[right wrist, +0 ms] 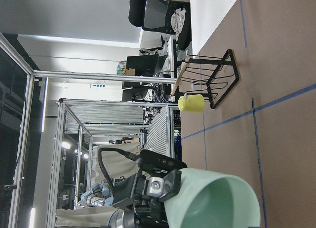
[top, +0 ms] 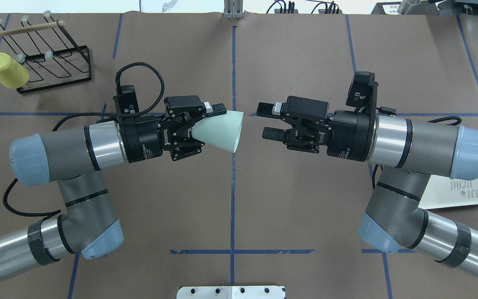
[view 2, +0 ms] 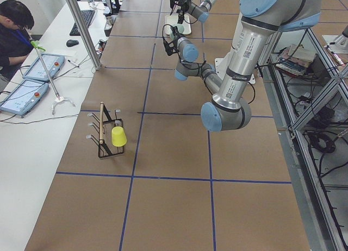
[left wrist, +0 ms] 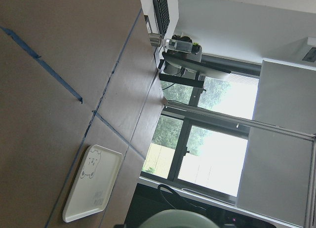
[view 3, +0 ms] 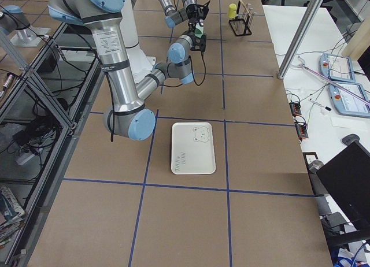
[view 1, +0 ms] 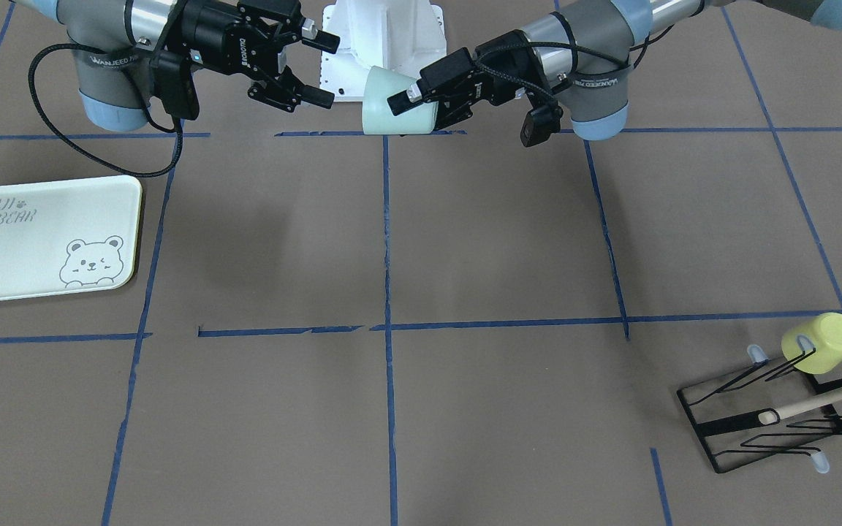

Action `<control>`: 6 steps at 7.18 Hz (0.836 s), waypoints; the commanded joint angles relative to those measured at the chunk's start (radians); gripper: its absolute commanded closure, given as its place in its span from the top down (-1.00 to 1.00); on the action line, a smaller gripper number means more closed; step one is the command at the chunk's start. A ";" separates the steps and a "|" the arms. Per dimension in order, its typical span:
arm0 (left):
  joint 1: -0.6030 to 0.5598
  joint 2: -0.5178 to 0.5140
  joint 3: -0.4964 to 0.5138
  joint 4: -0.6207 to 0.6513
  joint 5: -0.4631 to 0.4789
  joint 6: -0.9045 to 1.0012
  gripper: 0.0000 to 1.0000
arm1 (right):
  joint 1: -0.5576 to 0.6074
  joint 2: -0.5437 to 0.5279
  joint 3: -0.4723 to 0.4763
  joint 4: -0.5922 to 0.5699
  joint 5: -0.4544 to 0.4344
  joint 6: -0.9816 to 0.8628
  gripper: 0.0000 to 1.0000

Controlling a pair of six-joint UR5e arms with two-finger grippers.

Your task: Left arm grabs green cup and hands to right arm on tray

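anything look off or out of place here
Nothing spilled or damaged. The only unusual pose is the green cup, held on its side in mid-air by the left gripper, mouth toward the open right gripper, which is apart from it. The yellow cup hangs tilted on the rack; the tray lies flat.

- Two robot arms: one left arm [top: 64,149] and one right arm [top: 425,141].
- Two cups: one green cup [top: 220,131] and one yellow cup [top: 7,70].
- One tray [view 1: 26,248].
- One wire rack [view 1: 728,424].

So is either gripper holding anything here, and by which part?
The left gripper holds the small pale mint-green plastic cup, clamped across its narrow base end, with the open mouth facing the right gripper, which is open and empty.
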 commanded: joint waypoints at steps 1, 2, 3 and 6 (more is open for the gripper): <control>0.039 -0.003 0.000 0.004 0.051 0.003 -0.16 | -0.005 0.029 -0.028 -0.005 -0.002 0.007 0.82; 0.041 -0.007 0.003 0.006 0.052 0.003 -0.16 | -0.010 0.046 -0.044 -0.005 -0.002 0.009 0.81; 0.041 -0.007 0.003 0.006 0.052 0.005 -0.16 | -0.019 0.046 -0.047 -0.005 -0.002 0.010 0.81; 0.042 -0.010 0.009 0.006 0.052 0.005 -0.15 | -0.030 0.051 -0.047 -0.008 -0.001 0.043 0.81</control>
